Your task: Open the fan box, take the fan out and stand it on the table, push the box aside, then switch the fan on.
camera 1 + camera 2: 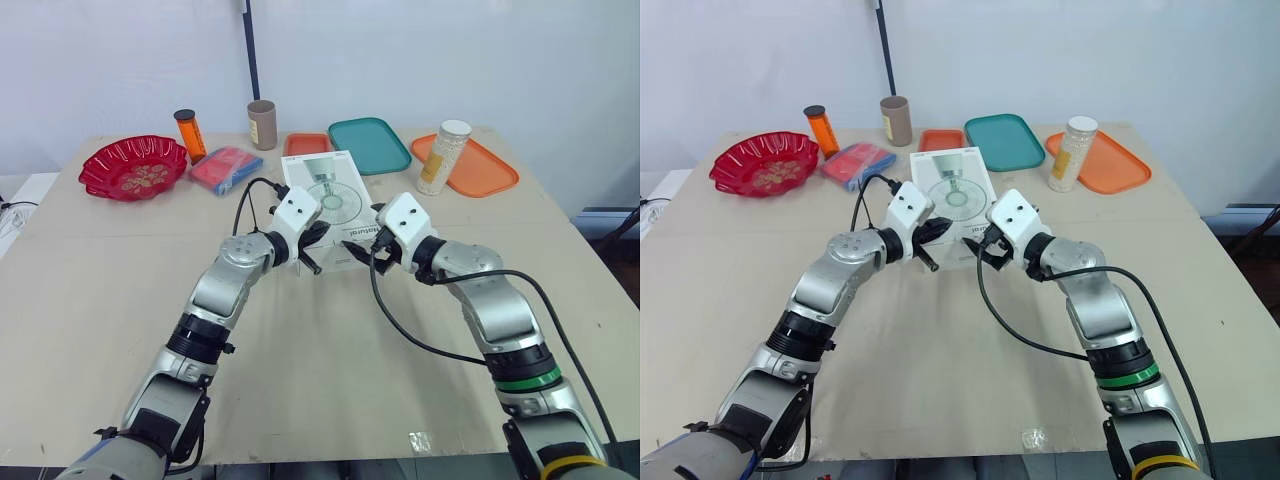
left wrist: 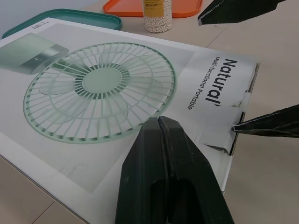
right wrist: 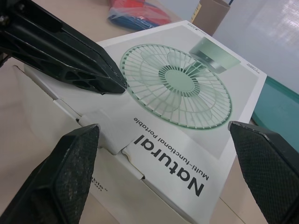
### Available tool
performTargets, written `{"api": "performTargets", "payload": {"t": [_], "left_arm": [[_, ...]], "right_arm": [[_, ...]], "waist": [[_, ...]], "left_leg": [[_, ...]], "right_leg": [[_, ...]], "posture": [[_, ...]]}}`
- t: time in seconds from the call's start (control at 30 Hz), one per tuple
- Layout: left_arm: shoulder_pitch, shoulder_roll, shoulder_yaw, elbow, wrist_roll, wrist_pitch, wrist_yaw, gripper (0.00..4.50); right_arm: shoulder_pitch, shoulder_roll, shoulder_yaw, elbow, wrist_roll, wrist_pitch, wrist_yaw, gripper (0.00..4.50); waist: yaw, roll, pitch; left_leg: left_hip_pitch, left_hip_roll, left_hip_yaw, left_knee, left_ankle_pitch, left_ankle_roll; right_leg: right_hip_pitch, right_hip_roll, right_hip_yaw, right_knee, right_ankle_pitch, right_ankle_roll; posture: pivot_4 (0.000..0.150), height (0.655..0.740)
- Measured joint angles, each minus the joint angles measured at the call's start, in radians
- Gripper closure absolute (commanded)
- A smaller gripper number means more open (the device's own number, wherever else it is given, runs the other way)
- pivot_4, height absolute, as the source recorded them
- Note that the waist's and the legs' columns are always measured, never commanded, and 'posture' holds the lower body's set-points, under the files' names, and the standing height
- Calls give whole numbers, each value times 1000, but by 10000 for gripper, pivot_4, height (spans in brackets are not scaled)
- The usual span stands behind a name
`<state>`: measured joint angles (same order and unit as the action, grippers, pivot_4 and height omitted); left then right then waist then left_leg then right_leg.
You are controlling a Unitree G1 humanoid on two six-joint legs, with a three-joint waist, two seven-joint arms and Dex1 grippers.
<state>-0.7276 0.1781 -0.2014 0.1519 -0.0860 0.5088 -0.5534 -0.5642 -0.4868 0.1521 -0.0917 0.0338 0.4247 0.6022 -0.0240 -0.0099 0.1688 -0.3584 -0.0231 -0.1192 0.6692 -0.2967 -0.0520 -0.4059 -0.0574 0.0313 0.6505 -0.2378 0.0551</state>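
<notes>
Left tool (image 2: pixel 160 120) pressed together | right tool (image 3: pixel 162 127) spread | fan box (image 1: pixel 330 195) reads "Natural Multi-functional Portable"

The box (image 1: pixel 330 195) was smooth printed card with a faint sheen. Under it, the table (image 1: pixel 330 380) looked like matt pale board. My left gripper (image 2: pixel 160 122) was smooth black plastic. The pads (image 3: pixel 74 172) of my right gripper (image 3: pixel 162 126) were rough-grained. Left of the box, the bowl (image 1: pixel 133 167) shone glossy.
</notes>
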Motion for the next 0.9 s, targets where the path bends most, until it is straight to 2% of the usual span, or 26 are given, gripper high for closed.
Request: {"api": "performTargets", "payload": {"t": [0.9], "left_arm": [[9,2,1,-15,1,5,-1,44660]], "right_arm": [[9,20,0,13,-10,3,-1,0]], "waist": [[0,0,0]], "left_leg": [[0,0,0,0,0,0]], "right_leg": [[0,0,0,0,0,0]], "posture": [[1500,7400]]}}
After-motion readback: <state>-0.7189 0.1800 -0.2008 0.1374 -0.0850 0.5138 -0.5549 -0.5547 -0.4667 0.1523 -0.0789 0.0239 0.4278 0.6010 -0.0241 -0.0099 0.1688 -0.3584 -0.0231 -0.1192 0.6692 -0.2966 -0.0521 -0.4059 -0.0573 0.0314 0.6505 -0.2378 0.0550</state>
